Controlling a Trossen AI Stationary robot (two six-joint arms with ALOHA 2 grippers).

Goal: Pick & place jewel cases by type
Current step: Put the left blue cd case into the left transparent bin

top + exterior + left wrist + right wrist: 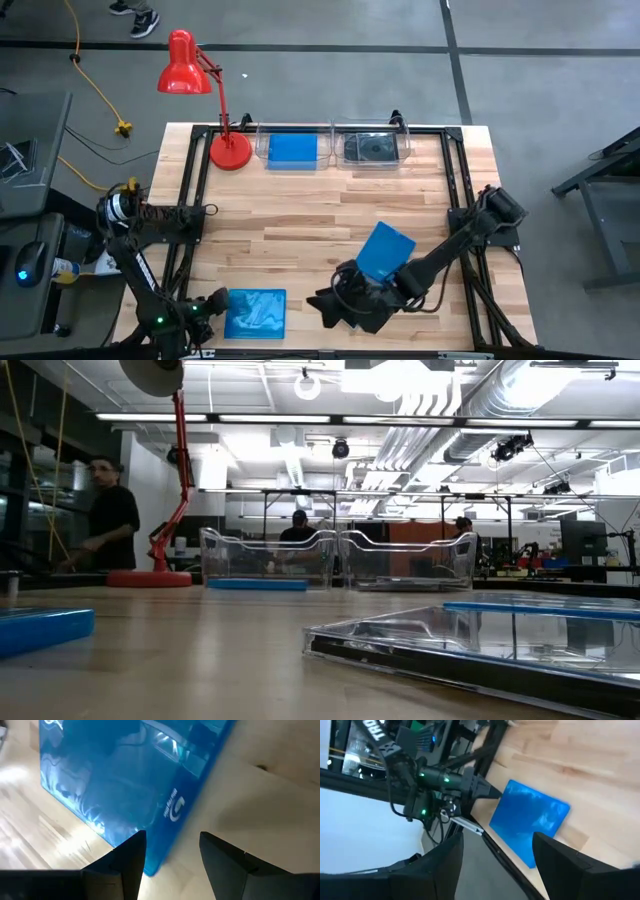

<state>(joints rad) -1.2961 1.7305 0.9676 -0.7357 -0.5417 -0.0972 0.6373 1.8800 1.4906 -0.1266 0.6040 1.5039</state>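
Left gripper (170,857), fingers spread, noses up to the blue case (255,314) at the table's (300,215) near-left edge; it looks thin, stiff and slippery, so pinch across that edge; right gripper (335,305) also open.

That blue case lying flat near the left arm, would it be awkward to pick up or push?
Probably. The blue case is thin and lies flat on the table, so the left tool likely has little edge to grip. Its glossy plastic looks slippery, so it may slide if pushed. It looks stiff and light.
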